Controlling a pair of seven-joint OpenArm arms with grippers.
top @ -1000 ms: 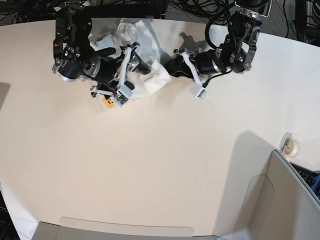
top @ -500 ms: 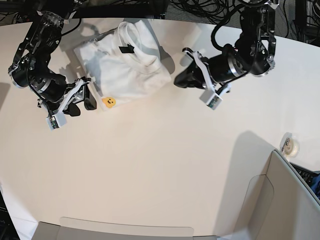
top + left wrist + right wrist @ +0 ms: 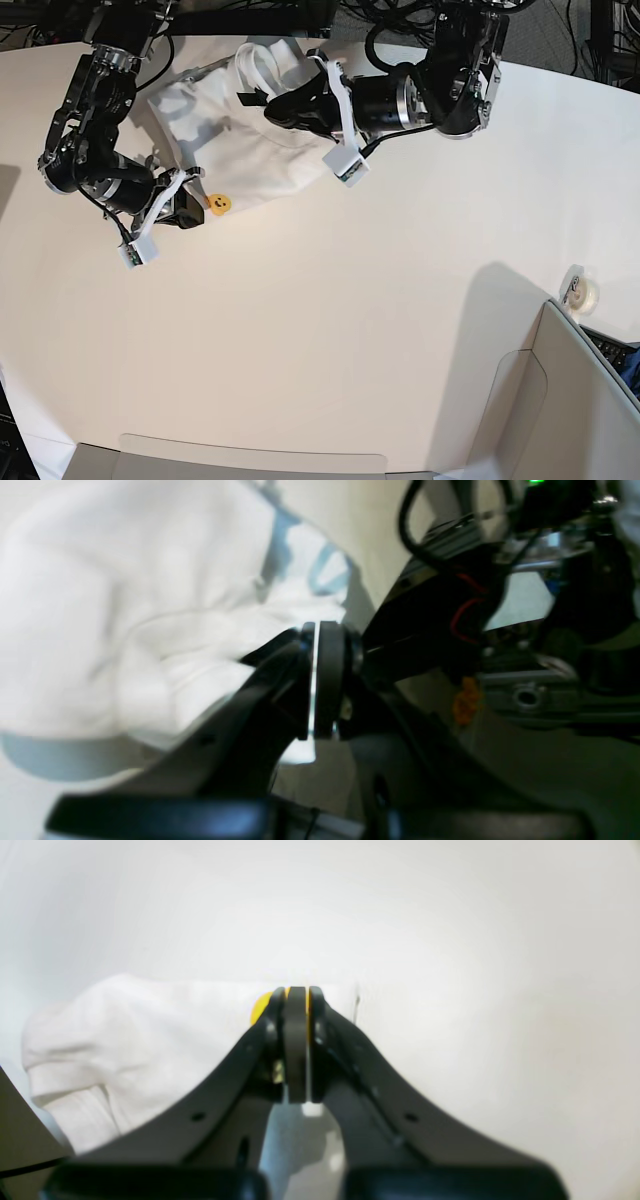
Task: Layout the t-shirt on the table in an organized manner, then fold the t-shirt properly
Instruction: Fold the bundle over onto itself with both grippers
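The white t-shirt (image 3: 260, 150) lies bunched and partly folded at the far edge of the off-white table (image 3: 350, 330). A yellow smiley print (image 3: 217, 203) shows at its near left corner. My left gripper (image 3: 275, 108) reaches over the shirt near the collar. In the left wrist view it (image 3: 316, 630) is shut, with white cloth (image 3: 125, 605) right behind it; I cannot tell whether any cloth is pinched. My right gripper (image 3: 190, 210) is shut and empty beside the smiley corner. In the right wrist view it (image 3: 296, 992) sits just in front of the smiley (image 3: 259, 1009) and shirt (image 3: 150, 1040).
A small roll of tape (image 3: 583, 290) lies near the table's right edge. A grey-beige panel (image 3: 560, 400) stands at the lower right. Cables and the arm mounts (image 3: 250, 15) line the back edge, close behind the shirt.
My left arm has swung left from beside the shirt to over its collar area. My right gripper has moved back in toward the shirt's smiley corner. The shirt has stayed in place.
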